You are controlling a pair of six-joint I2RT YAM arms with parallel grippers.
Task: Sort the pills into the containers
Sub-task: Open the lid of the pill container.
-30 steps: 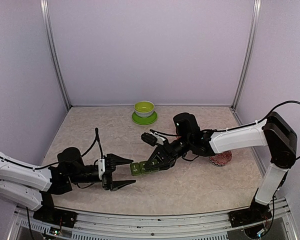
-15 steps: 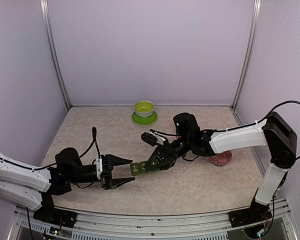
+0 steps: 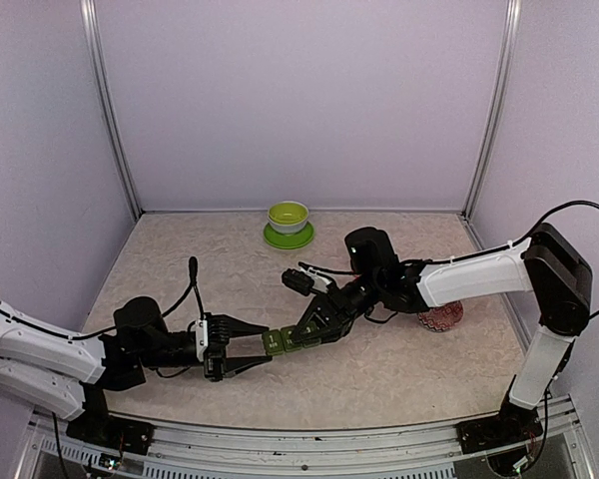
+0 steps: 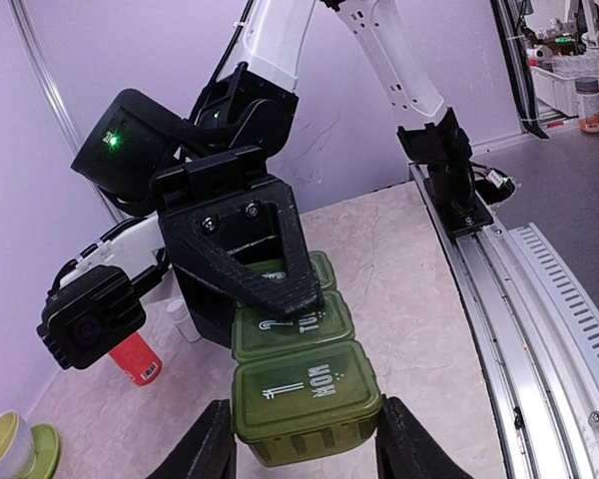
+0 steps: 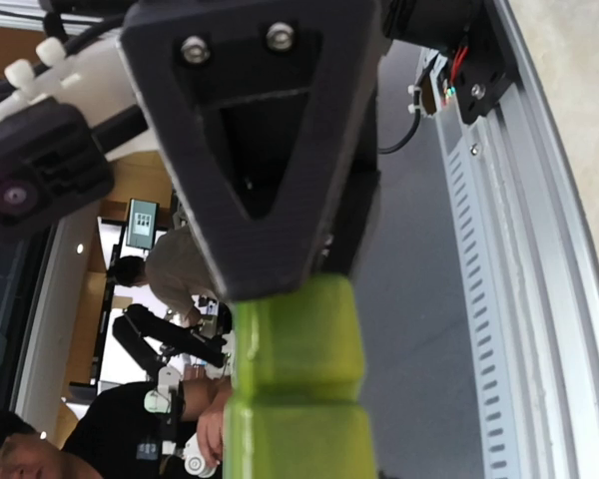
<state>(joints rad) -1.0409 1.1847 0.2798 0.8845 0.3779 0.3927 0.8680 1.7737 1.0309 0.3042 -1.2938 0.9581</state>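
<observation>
The containers [image 3: 284, 340] are a dark green strip of three lidded compartments, held above the table between the two arms. My right gripper [image 3: 307, 329] is shut on the strip's far end, one finger [image 4: 270, 269] lying across the lids. The near compartment [image 4: 301, 397], marked MON, sits between the fingers of my left gripper [image 4: 304, 444], which are closing on its two sides. In the right wrist view the strip [image 5: 295, 379] runs out from under my right gripper [image 5: 299, 284]. No pills show in any view.
A lime-green bowl on a saucer [image 3: 289, 222] stands at the back centre. A red-and-white patterned bowl [image 3: 441, 317] sits under the right forearm. A red bottle [image 4: 135, 359] and a small white bottle [image 4: 183, 319] stand beyond the strip. The metal rail [image 4: 539, 299] borders the near edge.
My left gripper has stayed at the strip's near end, and its fingers have narrowed from wide open and are closing on the end compartment. The right arm has held the strip nearly still.
</observation>
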